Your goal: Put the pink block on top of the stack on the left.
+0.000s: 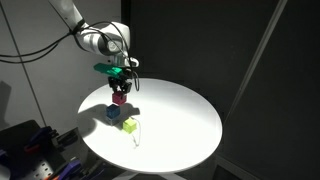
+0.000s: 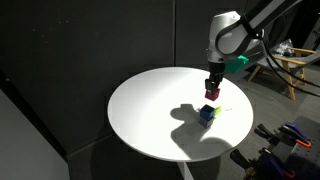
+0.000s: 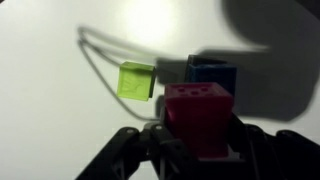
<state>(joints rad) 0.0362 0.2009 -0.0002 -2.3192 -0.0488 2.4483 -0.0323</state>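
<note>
- gripper [image 1: 119, 91]: closed on the pink block [image 1: 119, 98], which it holds clear of the round white table [image 1: 185, 125].
- stack [image 1: 113, 113]: blue cubes on the table, just below the held block and apart from it. The number of cubes cannot be told.
- yellow-green cube [image 1: 129, 125]: on the table, just beside the stack.
- wrist view only: dark fingers [image 3: 150, 142] press two opposite sides of the pink block [image 3: 198, 118]. The stack [image 3: 212, 72] and the yellow-green cube [image 3: 136, 80] lie beyond it.
- both exterior views only: the height gap between block and stack. In an exterior view the yellow-green cube [image 2: 214, 109] is partly hidden behind the stack [image 2: 205, 115].
</note>
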